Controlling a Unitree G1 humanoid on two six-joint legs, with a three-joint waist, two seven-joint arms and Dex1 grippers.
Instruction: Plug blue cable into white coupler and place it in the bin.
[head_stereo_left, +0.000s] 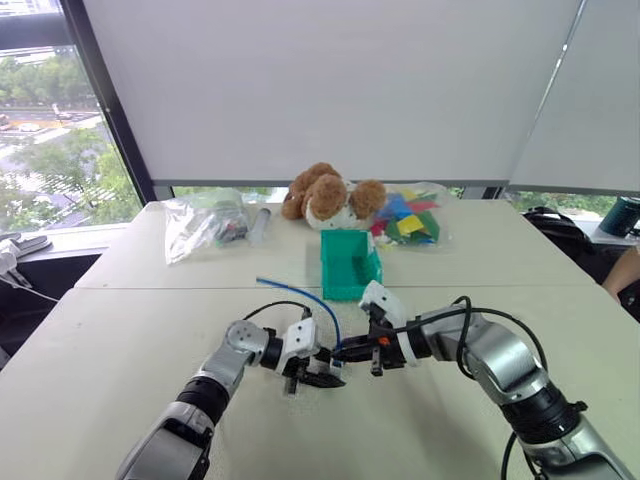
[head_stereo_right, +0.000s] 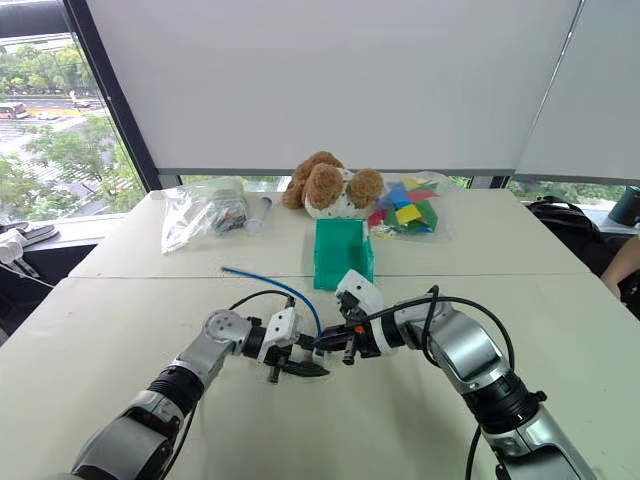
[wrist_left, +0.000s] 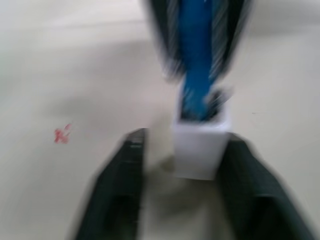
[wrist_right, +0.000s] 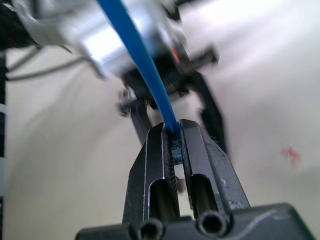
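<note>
Right gripper (wrist_right: 172, 145) was clamped on the blue cable (head_stereo_left: 300, 295) plugged into the white coupler (wrist_left: 200, 145) between the left gripper's (head_stereo_left: 318, 372) spread fingers, just short of the teal bin (head_stereo_left: 350, 265), teddy bear (head_stereo_left: 325, 195) and bags behind.

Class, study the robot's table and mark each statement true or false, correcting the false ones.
1. The right hand is shut on the thin blue cable. True.
2. The small teal-green plastic bin holds the cable. False: the cable lies outside it, running to the hands.
3. The brown stuffed toy sits behind the bin. True.
4. The small white block-shaped coupler lies inside the bin. False: it sits between the left hand's open fingers, with the cable's plug in it.
</note>
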